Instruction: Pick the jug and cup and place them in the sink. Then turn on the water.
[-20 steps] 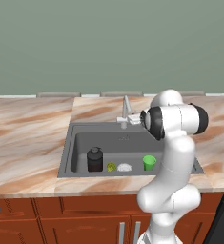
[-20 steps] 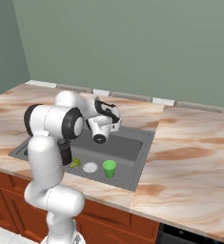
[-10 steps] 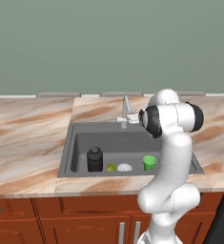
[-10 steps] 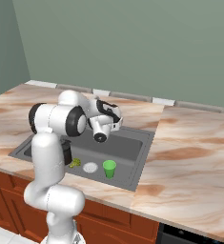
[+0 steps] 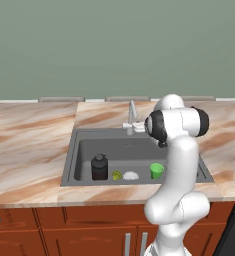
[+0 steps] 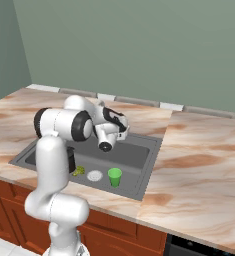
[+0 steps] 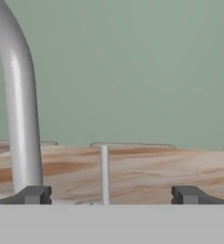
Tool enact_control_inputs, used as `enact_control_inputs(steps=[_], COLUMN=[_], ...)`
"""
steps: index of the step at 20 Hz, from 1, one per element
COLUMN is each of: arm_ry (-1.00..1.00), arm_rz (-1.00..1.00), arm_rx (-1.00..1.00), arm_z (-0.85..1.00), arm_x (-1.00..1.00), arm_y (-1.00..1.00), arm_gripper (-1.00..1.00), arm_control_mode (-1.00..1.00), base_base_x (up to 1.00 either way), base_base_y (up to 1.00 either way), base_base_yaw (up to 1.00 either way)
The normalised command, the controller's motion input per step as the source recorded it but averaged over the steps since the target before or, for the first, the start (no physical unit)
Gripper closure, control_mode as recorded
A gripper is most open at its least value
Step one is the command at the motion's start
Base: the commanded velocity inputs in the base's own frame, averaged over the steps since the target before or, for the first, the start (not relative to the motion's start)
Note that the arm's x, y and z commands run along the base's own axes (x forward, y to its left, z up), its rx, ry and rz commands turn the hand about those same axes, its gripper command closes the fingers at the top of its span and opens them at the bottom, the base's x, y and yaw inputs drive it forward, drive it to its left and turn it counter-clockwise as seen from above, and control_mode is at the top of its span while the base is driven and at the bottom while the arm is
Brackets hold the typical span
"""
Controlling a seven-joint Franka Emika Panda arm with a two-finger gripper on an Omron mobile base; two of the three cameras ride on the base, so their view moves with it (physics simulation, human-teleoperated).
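marble surface (image 5: 29,145) unchanged over the last second. sink (image 5: 84,150) below the fingers, already holding jug (image 5: 99,167) and cup (image 5: 157,170). faucet (image 7: 18,105) just left of the fingers (image 7: 36,195); these spread wide, empty, crept closer. handle (image 7: 104,174) between them; water not yet on.
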Motion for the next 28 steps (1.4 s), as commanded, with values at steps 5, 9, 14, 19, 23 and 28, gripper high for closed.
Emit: enact_control_inputs(steps=[5, 9, 14, 19, 23, 28], arm_ry=[0.0, 0.0, 0.0, 0.0, 0.0, 0.0], arm_rz=[0.0, 0.0, 0.0, -0.01, -0.01, -0.02], arm_rx=[0.0, 0.0, 0.0, 0.0, 0.0, 0.0], arm_z=[-0.12, -0.03, 0.0, 0.0, -0.05, -0.1], arm_x=[0.19, 0.28, 0.3, 0.29, 0.31, 0.21], arm_y=[0.0, 0.0, 0.0, 0.0, 0.0, 0.0], arm_gripper=[-1.0, -1.0, -1.0, -1.0, -1.0, -1.0], arm_control_mode=[-1.0, -1.0, -1.0, -1.0, -1.0, -1.0], base_base_x=[0.0, 0.0, 0.0, 0.0, 0.0, 0.0], base_base_y=[0.0, 0.0, 0.0, 0.0, 0.0, 0.0], base_base_yaw=[0.0, 0.0, 0.0, 0.0, 0.0, 0.0])
